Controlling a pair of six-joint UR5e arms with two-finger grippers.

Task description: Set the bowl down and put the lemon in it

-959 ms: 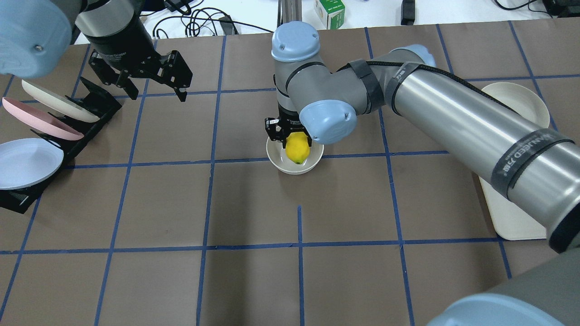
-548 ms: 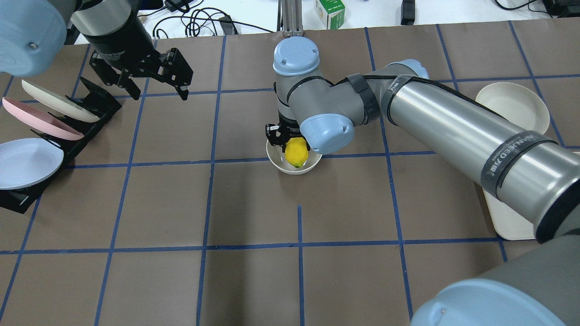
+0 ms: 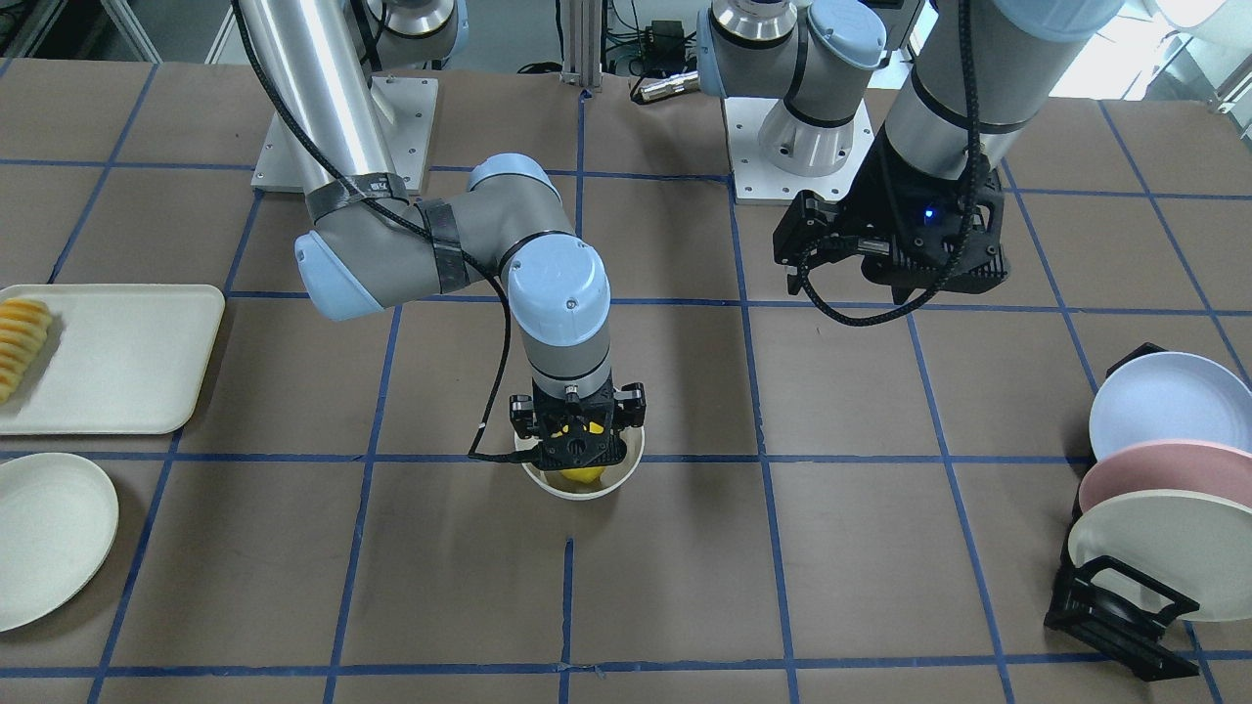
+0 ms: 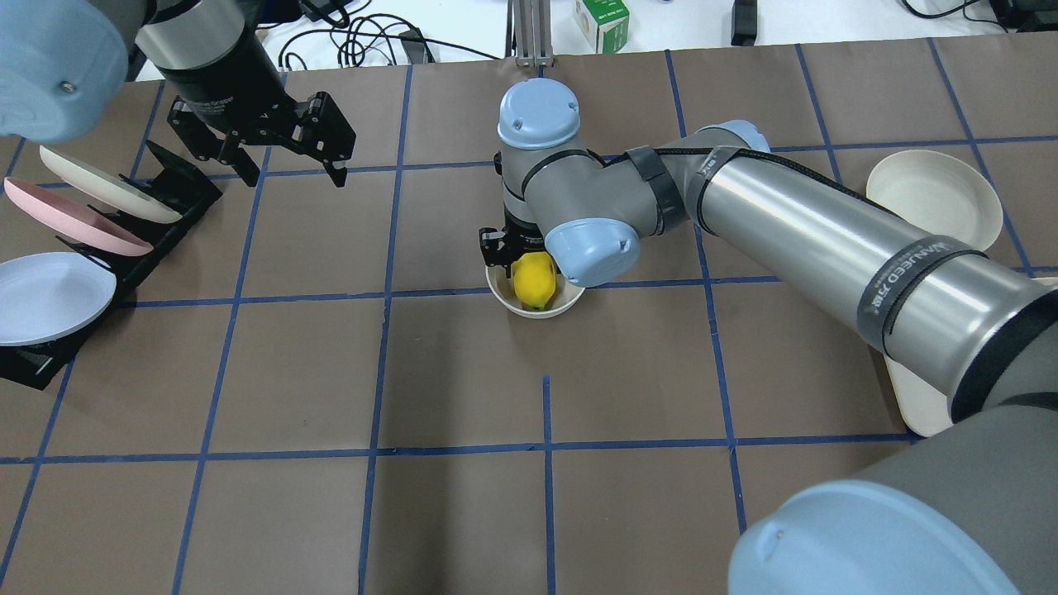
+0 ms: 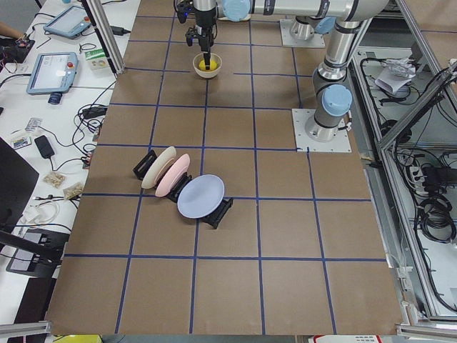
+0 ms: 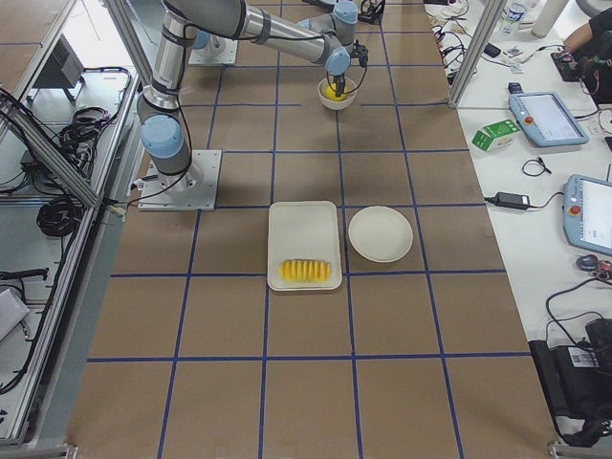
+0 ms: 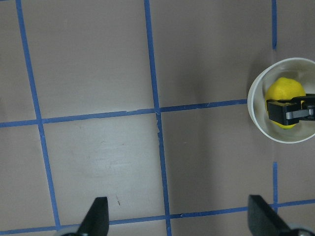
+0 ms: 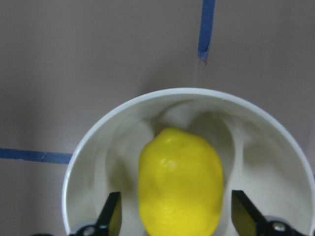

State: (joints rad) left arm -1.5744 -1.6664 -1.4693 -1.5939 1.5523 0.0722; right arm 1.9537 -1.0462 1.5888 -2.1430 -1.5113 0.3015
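The cream-white bowl (image 4: 529, 312) stands on the brown table near the middle. The yellow lemon (image 4: 533, 281) lies inside it. In the right wrist view the lemon (image 8: 179, 187) fills the middle of the bowl (image 8: 98, 142), and my right gripper (image 3: 579, 458) hangs straight down over it. Its fingers (image 8: 112, 216) stand apart on either side of the lemon with a gap, so it is open. My left gripper (image 4: 289, 169) is open and empty, high at the far left by the plate rack. Its wrist view shows the bowl (image 7: 256, 113) and the lemon (image 7: 283, 88).
A black rack (image 4: 165, 198) with three plates stands at the left edge. A flat cream plate (image 4: 934, 198) lies at the far right, beside a cream tray (image 3: 117, 357) with yellow-orange slices (image 3: 22, 342). A green carton (image 4: 602, 23) stands beyond the table's far edge.
My right arm has shifted slightly left and lower, and the lemon has sunk deeper into the bowl. The left arm has barely moved.
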